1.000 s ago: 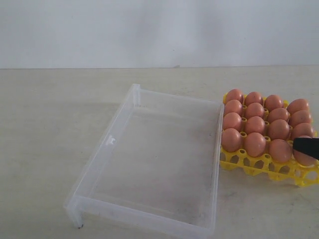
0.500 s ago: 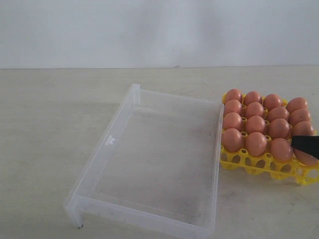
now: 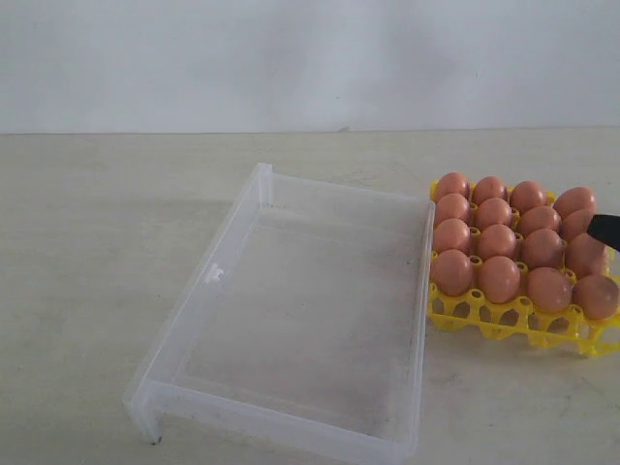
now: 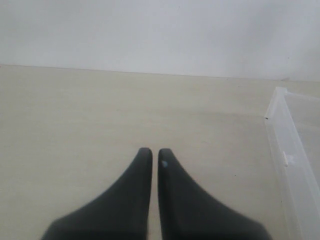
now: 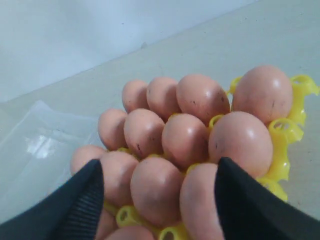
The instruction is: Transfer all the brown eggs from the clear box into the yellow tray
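We list: eggs (image 3: 497,242), seated in tray (image 3: 506,326); box (image 3: 300,320), just left of tray; right pincer (image 5: 160,172), apart, above tray's eggs; left pincer (image 4: 151,153), together, over counter (image 4: 75,110).

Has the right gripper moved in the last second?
Yes. In the exterior view the right gripper went up and right, off the front corner egg of the yellow tray, toward its back rows.

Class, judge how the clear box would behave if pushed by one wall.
Probably light and quick to slide: the clear box looks empty on a smooth table. Its thin walls may flex. Pushed toward the adjacent yellow tray, it would likely shove that.
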